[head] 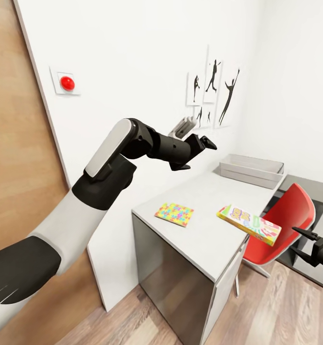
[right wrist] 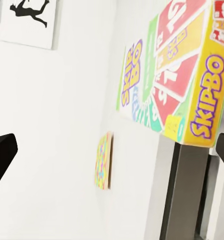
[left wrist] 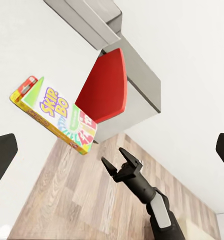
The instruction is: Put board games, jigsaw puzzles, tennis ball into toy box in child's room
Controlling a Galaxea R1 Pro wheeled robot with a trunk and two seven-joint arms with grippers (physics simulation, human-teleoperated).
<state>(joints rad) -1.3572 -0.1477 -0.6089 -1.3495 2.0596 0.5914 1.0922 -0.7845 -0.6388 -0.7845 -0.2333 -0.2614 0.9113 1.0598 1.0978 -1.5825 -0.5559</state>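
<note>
Right gripper (head: 301, 242) hangs spread and empty beside the red chair (head: 282, 224). Left gripper (head: 200, 152), also spread, hovers above the table (head: 204, 235); its wrist view reads the board game (left wrist: 57, 116) as Skip-Bo. Jigsaw puzzle (head: 174, 213) lies nearer, toy box (head: 251, 171) farthest.

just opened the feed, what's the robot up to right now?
Nothing is held at the moment. The left gripper is open, raised over the table; the right gripper is open, low beside the red chair. On the table lie a jigsaw puzzle and a board game that overhangs the table's edge. The toy box sits at the far end.
</note>
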